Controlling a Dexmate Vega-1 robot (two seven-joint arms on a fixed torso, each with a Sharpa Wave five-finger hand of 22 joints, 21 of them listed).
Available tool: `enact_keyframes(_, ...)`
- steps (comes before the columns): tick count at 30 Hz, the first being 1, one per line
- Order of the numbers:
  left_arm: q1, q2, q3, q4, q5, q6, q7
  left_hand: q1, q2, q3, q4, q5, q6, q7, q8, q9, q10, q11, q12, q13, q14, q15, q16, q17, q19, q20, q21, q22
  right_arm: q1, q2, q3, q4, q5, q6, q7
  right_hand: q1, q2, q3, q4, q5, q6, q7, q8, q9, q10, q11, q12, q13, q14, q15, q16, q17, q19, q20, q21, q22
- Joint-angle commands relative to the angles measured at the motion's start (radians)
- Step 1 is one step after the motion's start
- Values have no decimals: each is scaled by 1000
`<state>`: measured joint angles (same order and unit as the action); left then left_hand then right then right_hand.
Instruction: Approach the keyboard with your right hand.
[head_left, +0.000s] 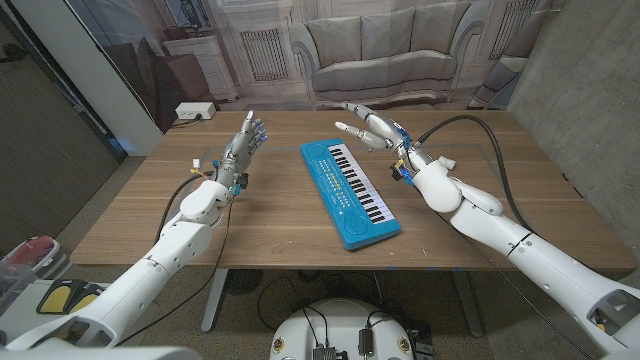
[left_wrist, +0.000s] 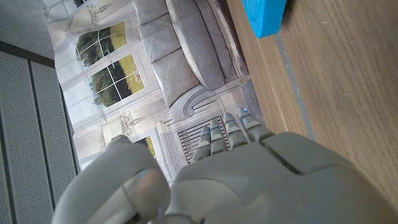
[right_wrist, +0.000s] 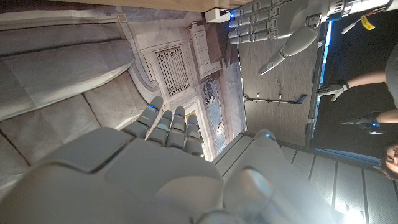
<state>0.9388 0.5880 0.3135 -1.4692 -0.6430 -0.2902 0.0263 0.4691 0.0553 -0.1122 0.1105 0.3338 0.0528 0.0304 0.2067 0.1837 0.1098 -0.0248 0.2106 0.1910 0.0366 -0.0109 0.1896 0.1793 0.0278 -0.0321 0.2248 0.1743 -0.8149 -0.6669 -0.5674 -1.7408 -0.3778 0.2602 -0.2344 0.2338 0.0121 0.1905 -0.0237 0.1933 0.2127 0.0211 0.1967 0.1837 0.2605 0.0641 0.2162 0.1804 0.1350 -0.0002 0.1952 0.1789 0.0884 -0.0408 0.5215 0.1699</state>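
Keyboard (head_left: 349, 192) lies free; right hand (head_left: 375, 130) hovers spread and empty; left hand (head_left: 241, 147) likewise.

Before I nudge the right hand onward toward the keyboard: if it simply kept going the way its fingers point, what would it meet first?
Probably nothing: the right hand points left across the far end of the blue keyboard, seemingly above it. Depth is unclear.

Keyboard (head_left: 349, 194): bright blue body, white and black keys. Surface (head_left: 280, 215): brown wood grain. Left hand (head_left: 243, 146) and right hand (head_left: 372, 127): pale grey, blue marks at the fingertips; arms white. Backdrop (head_left: 300, 45) at the far side: printed grey sofa and panelling, with yellow-green window scenes. White box (head_left: 194, 111) at the far left corner.
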Motion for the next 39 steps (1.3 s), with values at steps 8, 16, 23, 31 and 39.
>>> enact_keyframes(8, 21, 2, -10, -9, -2, -20, 9, 9, 3, -12, -1, 8, 13, 1, -4, 4, 11, -1, -1, 0, 10, 0, 1, 5, 5, -27, -6, 6, 19, -2, -33, -6, -39, -8, 25, 2, 5, 1, -6, 5, 3, -6, 0, 6, 6, -9, 3, 4, 6, -5, -2, 2, 12, -14, -6, 4)
enact_keyframes(16, 28, 8, -15, -18, -3, -18, 10, 10, 4, -13, -1, 8, 14, 1, -4, 4, 11, 0, -1, 0, 10, 0, 1, 5, 5, -27, -7, 6, 15, -3, -46, -13, -73, -34, 23, 3, 5, 1, -7, 5, 5, -10, 1, 6, 6, -12, 2, 4, 7, -6, -3, 2, 9, -12, -11, 4)
enact_keyframes(23, 32, 12, -17, -26, -2, -17, 12, 11, 5, -15, -1, 8, 15, 2, -4, 4, 11, -1, -2, 0, 10, 0, 1, 5, 6, -28, -8, 6, 12, -6, -57, -28, -127, -60, 4, 3, 6, 1, -8, 6, 10, -8, 3, 6, 3, -14, 0, 4, 4, -7, -4, 2, 7, -12, -16, 4)
enact_keyframes(31, 39, 13, -20, -33, -1, -20, 17, 12, 6, -16, -1, 8, 15, 3, -5, 4, 12, -1, -2, 0, 11, 0, 1, 5, 6, -27, -9, 6, 15, -14, -69, -40, -159, -77, 10, 3, 7, 0, -8, 6, 13, -11, 4, 6, 3, -14, 0, 4, 3, -8, -5, 2, 7, -11, -20, 4)
enact_keyframes(39, 42, 12, -20, -35, 0, -20, 21, 12, 7, -18, -1, 8, 15, 3, -5, 4, 12, 0, -2, 0, 11, 0, 1, 5, 6, -27, -10, 6, 22, -19, -82, -45, -190, -94, 18, 2, 7, 0, -9, 6, 15, -14, 4, 6, 1, -15, -1, 4, 4, -9, -5, 2, 7, -12, -23, 4)
